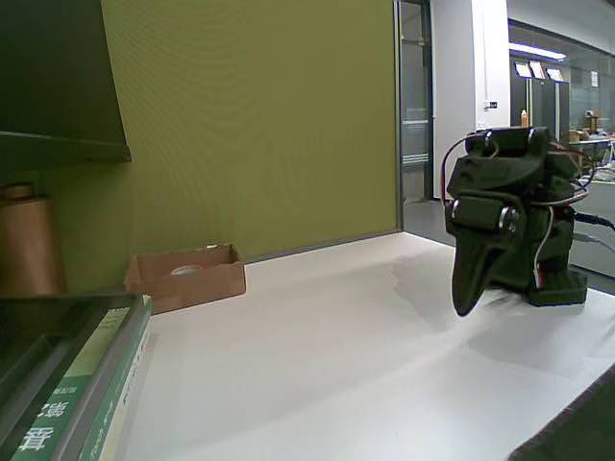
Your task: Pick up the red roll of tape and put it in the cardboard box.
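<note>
Olive-green wall (pixel 250 125), white table (pixel 336 365), ceiling lights (pixel 538 50)

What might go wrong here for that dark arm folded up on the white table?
The red tape roll cannot be seen on the table, so the gripper has no visible target. Something pale already lies in the cardboard box. The box sits at the far edge by the green wall, a long reach.

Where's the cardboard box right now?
In the fixed view the cardboard box sits on the white table at the left, against the green wall, just behind the green-and-white books and far from the gripper at right.
</note>
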